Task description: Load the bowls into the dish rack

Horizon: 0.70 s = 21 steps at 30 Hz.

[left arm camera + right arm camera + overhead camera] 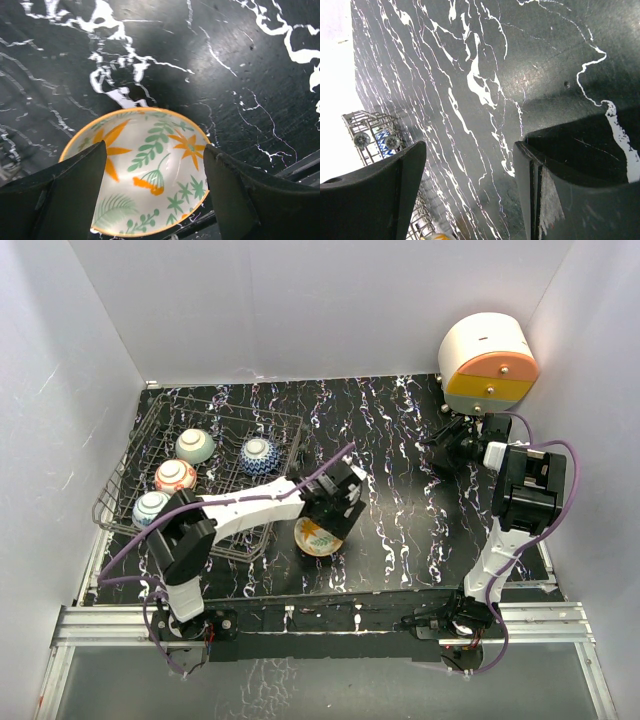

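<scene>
**A:** How many are loaded?

**B:** Four small round ceramic bowls sit upside down in the dark grey wire dish rack (115, 485): the pale green bowl (195, 446), the blue-and-white bowl (259, 455), the red-banded bowl (176, 476) and the bluish-white bowl (152, 508).

**A:** And the last?

**B:** The yellow-rimmed leaf-patterned ceramic bowl (150, 165) stands upright on the black white-veined bench (420, 520), just beside the rack's right edge. The left pincer (155, 147) is spread wide over it, with a finger on either side of the rim. I cannot tell whether they touch it.

**A:** The other arm?

**B:** The right pincer (469, 150) hangs open and holds nothing, well apart at the far right.

**A:** So?

**B:** I'd judge four of five done. Grasping, lifting and racking that last one remain.
</scene>
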{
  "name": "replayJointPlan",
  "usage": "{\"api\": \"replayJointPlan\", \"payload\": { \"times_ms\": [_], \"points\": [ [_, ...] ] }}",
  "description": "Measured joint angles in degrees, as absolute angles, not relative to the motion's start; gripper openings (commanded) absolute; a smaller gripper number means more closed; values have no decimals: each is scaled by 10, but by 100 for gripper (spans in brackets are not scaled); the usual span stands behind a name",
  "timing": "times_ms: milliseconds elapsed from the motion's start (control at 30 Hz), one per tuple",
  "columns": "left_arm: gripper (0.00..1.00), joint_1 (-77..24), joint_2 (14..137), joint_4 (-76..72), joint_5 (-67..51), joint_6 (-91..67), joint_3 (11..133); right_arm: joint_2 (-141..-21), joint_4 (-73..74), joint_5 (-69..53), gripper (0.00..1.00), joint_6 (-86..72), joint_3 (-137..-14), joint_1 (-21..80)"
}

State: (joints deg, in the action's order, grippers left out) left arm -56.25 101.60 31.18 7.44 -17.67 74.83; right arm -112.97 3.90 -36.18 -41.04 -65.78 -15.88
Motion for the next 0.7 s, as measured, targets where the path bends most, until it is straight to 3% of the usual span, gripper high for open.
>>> {"api": "replayJointPlan", "payload": {
  "times_ms": [233, 700],
  "points": [
    [73, -610, 1047, 309, 83, -176, 748, -1129, 39, -362, 73, -410, -657, -159],
    [74, -614, 1015, 301, 119, -180, 748, -1109, 32, -362, 73, -409, -629, -159]
  ]
}}
